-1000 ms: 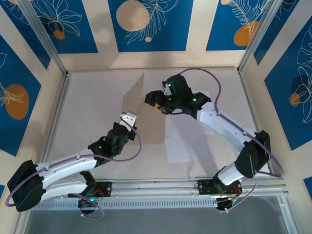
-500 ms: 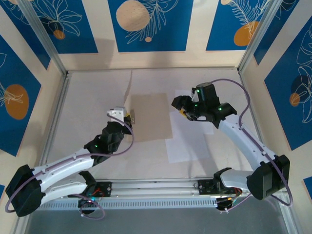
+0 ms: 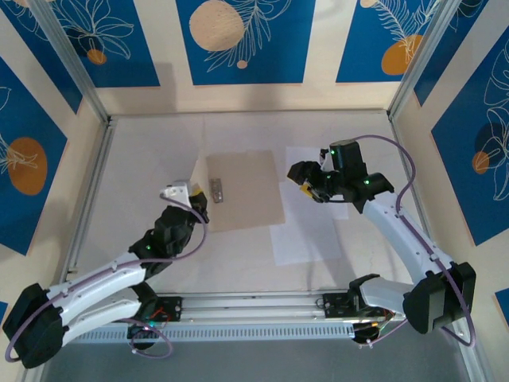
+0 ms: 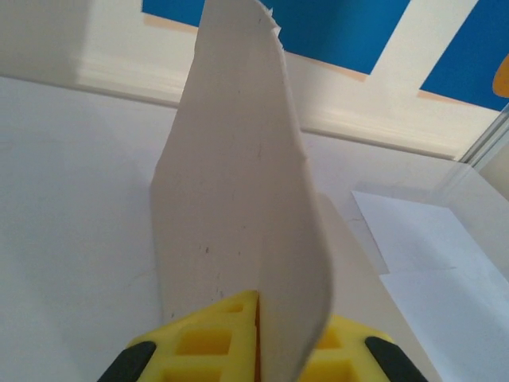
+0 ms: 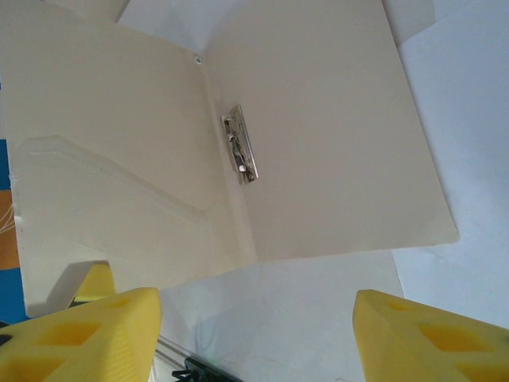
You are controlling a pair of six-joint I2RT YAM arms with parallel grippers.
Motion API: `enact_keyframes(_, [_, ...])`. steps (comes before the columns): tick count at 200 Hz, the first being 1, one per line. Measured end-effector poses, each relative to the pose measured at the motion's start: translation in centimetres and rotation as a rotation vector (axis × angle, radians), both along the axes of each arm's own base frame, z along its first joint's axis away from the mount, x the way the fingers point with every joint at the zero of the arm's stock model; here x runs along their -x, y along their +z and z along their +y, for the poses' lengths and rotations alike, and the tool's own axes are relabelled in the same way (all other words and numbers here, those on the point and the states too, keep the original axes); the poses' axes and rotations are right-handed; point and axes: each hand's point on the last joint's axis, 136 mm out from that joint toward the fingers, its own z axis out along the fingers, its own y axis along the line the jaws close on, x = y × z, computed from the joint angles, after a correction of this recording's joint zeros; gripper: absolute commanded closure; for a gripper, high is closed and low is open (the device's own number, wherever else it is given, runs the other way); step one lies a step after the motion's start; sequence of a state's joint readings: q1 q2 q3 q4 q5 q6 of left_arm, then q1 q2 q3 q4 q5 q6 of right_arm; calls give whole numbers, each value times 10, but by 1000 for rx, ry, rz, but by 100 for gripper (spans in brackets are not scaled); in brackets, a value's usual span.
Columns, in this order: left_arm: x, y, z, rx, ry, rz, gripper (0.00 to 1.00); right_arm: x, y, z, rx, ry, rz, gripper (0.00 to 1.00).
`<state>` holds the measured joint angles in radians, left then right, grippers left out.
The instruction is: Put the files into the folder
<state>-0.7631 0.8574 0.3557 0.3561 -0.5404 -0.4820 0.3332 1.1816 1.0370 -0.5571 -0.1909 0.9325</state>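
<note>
1. Since a second ago the left hand [image 3: 191, 195] has drawn back toward the counter's [image 3: 143, 159] left edge, taking the folder's [image 3: 248, 191] front cover [image 3: 199, 171] with it. That cover stood tall and steep then and now leans lower and further open.
2. Over the same second the right hand [image 3: 301, 181] has left the space above the folder's middle. It now hangs past the folder's right edge, above the sheets of paper [image 3: 306, 235].
3. From above, the folder's back panel lies flat about mid-counter, a little nearer the far edge. Two white sheets lie just beside it toward the right edge, overlapping each other.
4. In the left wrist view, the two yellow fingers [image 4: 207, 342] of the left hand [image 4: 257, 334] are pressed together on the lower edge of the raised cover [image 4: 238, 183]. The overhead view is too coarse to show that pinch. The sheets [image 4: 413, 231] lie flat in the background to the right.
5. In the right wrist view, the right hand [image 5: 254, 334] has its yellow fingers [image 5: 429, 334] spread wide with nothing between them.
6. That view also gives the folder's [image 5: 318, 135] inside: a small metal clip [image 5: 240, 147] beside the spine, and a slanted pocket [image 5: 119, 199] on the lifted cover.
7. The folder is matt tan card, thin enough to curve where it is held, with a slightly ragged top corner. The sheets [image 5: 477, 103] are smooth, plain and white.
</note>
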Motion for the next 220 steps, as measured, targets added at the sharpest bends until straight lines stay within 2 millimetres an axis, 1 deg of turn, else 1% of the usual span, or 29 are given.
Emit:
enact_keyframes(16, [4,-8,13,-5,36,4,86,1,-2,-1,4,2,6,34])
enact_keyframes(25, [6,-10,20,-6,57,6,77,1,-2,-1,6,3,7,34])
enact_keyframes(29, [6,-11,23,-10,65,6,70,1,-2,-1,7,3,7,34])
enact_keyframes(38, [8,-13,31,-13,85,9,48,1,-3,-1,8,4,8,34])
enact_keyframes(45, [9,-14,36,-16,102,10,35,1,-3,-1,9,4,9,34])
enact_keyframes(53, [10,-16,42,-17,119,12,25,1,-4,-1,9,4,12,34])
enact_keyframes(67, [12,-19,52,-21,149,15,17,1,-5,-1,11,3,17,34])
enact_keyframes(89, [13,-25,67,-48,190,31,10,0,-8,-1,15,4,23,34])
enact_keyframes(138, [16,-45,92,-116,264,117,0,0,-10,-2,20,7,27,34])
enact_keyframes(154, [17,-48,100,-134,285,149,0,0,-10,-2,22,7,26,34])
enact_keyframes(190, [19,-42,100,-153,269,191,0,1,-12,-5,32,11,34,34])
enact_keyframes(220, [26,-26,109,-156,300,200,0,1,-13,-8,31,7,39,34])
